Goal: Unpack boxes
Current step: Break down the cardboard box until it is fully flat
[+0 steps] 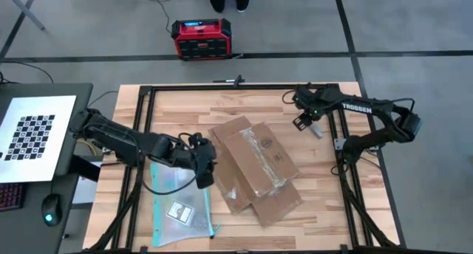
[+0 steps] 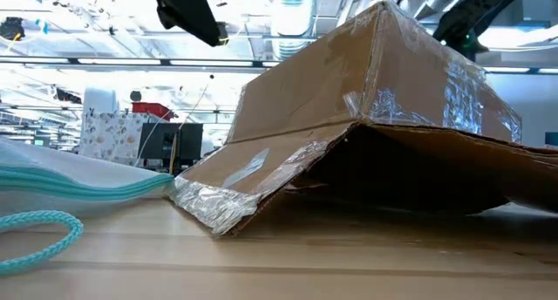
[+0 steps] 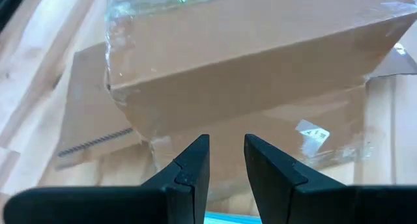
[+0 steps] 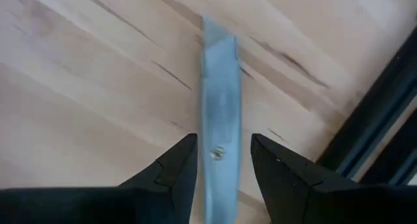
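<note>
A brown cardboard box [image 1: 255,170] lies in the middle of the wooden bench [image 1: 177,106]. Its flaps are spread out flat around it, and shiny clear tape [image 2: 449,95] runs along its edges. From low down, the box looks like a little tent with one flap [image 2: 253,182] sloping down to the bench.

The left gripper [image 1: 204,167] hangs just beside the box, on its left side. Its two dark fingers [image 3: 192,175] are a little way apart and hold nothing. They point at the side of the box.

A clear plastic pouch [image 1: 177,202] with a teal edge lies flat on the bench beside the box, under the left arm. A small card [image 1: 177,212] shows inside it. A teal cord [image 2: 35,235] curls on the bench by the pouch.

The right gripper [image 1: 305,121] is over the far right part of the bench, well apart from the box. Its fingers [image 4: 176,172] are partly open with a grey utility knife [image 4: 218,113] on the bench below them.

A red and black case [image 1: 200,38] sits on the floor past the bench
</note>
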